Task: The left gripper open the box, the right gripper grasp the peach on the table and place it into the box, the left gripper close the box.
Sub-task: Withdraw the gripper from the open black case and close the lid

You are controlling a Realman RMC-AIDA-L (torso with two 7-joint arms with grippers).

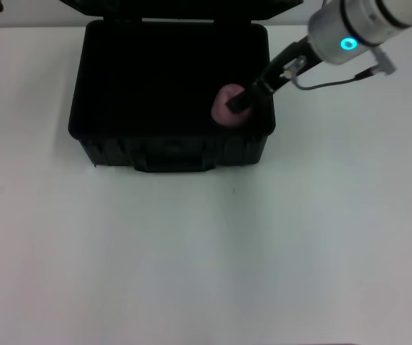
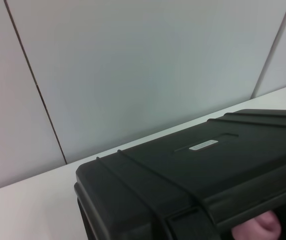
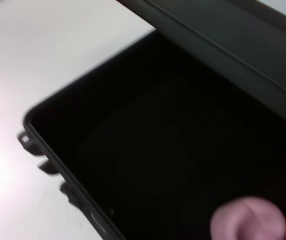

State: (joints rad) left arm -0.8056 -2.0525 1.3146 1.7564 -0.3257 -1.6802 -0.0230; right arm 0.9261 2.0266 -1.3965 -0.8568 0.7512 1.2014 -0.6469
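Peach [image 1: 229,108] sits low in the open box [image 1: 105,147], near its right wall, the right gripper [image 1: 240,103] open beside it, having let it go; left gripper unseen, presumably parked beside the raised lid [image 2: 192,170].

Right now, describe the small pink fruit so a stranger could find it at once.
Start at the large black hard plastic box standing open on the white table. Look inside its dark interior, at the robot's right front corner, where the slim black right gripper reaches in. The small pale pink rounded peach there is the only light, coloured thing in the box.
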